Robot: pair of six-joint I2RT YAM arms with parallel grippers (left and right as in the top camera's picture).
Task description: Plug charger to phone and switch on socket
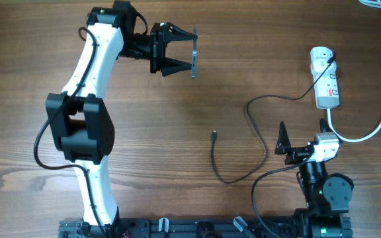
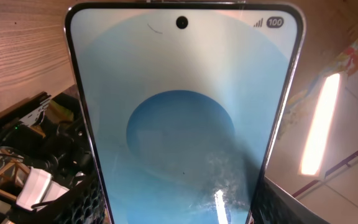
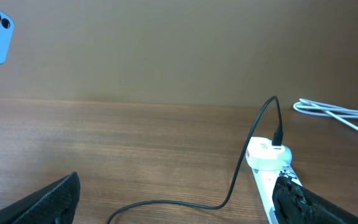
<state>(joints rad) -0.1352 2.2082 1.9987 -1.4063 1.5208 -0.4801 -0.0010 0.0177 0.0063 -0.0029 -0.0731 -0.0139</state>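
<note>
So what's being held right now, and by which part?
The left gripper grips the phone by its two long side edges, near the bottom end. The right gripper is open, holding nothing.

i am seeing a brown wooden table point(image 1: 177, 132) with its grain running side to side. a plain tan wall point(image 3: 166, 43) is rising behind its far edge, and a long bright lamp point(image 2: 320, 124) is glowing off to one side.

In the left wrist view the phone point(image 2: 179, 124) runs off the bottom edge. The right wrist view crops the socket point(image 3: 267, 163) at the bottom. Overhead, the charger's tip point(image 1: 215, 134) is too small to make out.
</note>
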